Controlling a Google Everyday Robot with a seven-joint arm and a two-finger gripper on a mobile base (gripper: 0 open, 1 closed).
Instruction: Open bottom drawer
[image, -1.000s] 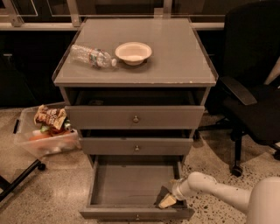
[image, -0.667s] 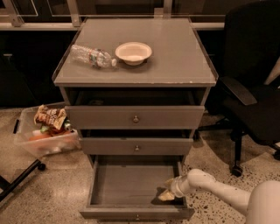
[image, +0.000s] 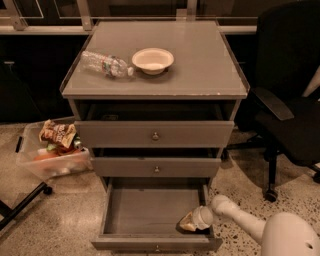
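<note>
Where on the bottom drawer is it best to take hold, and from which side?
Probably the small round knob at the centre of the front panel of the bottom drawer, approached straight from the front: it alone juts from the flat panel. The gripper is inside the drawer, at its front right corner.

You have only one camera. It looks down from above and in front of the grey three-drawer cabinet (image: 200, 55), facing the drawer fronts from quite near, so the cabinet fills the middle. The white arm (image: 240, 220) enters at the cabinet's front right. The gripper (image: 187, 221) sits inside the pulled-out bottom drawer (image: 145, 210), at its front right corner.
</note>
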